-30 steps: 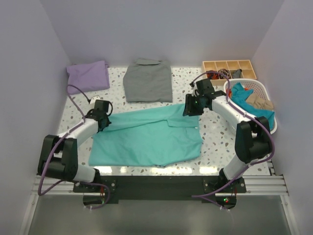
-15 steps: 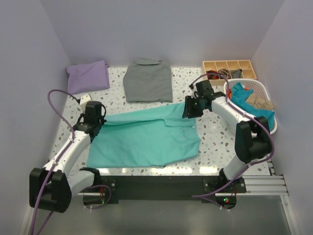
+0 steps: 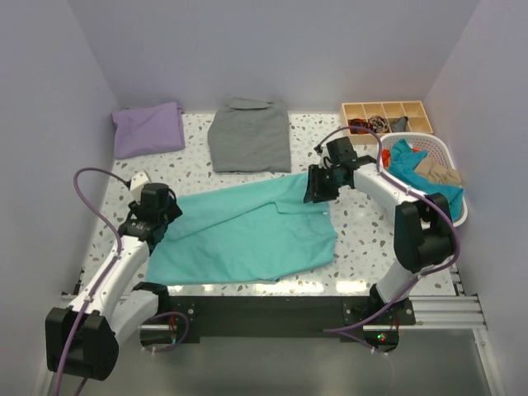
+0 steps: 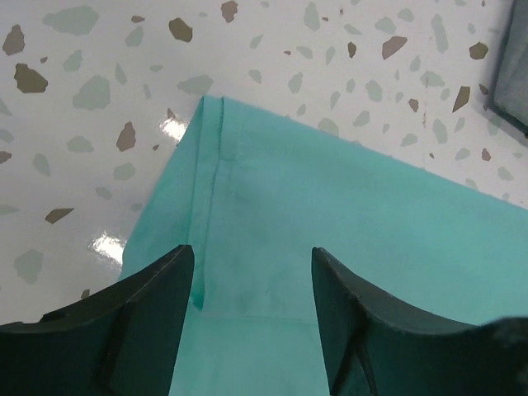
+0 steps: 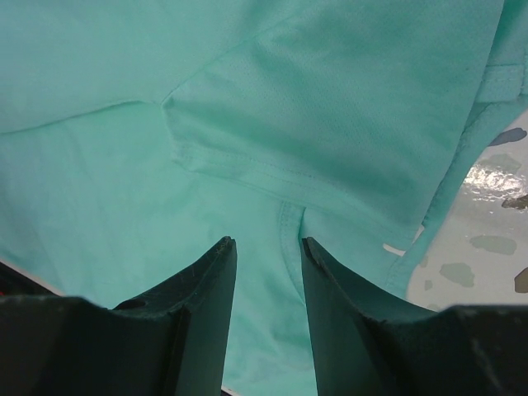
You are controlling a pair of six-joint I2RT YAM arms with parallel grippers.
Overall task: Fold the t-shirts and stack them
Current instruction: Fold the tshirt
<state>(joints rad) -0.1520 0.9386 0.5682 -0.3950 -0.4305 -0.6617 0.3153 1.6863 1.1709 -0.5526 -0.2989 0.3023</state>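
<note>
Lying spread flat on the speckled surface [image 3: 363,239], nr the arm bases: turquoise t-shirt [image 3: 247,235]. Left pincer [image 4: 252,252] over its left hem corner, jaws wide, not gripping. Right pincer [image 5: 266,241] at the shirt's far-right end, jaws narrow w/ cloth in the gap; can't tell if gripped. Far back: lavender t-shirt [image 3: 148,129] folded in left corner, grey shirt [image 3: 250,136] beside it.

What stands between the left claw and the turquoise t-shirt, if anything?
Nothing visible does. The left claw hangs directly over a hemmed corner of the turquoise t-shirt, jaws apart, and only bare cloth shows between its fingers.
</note>
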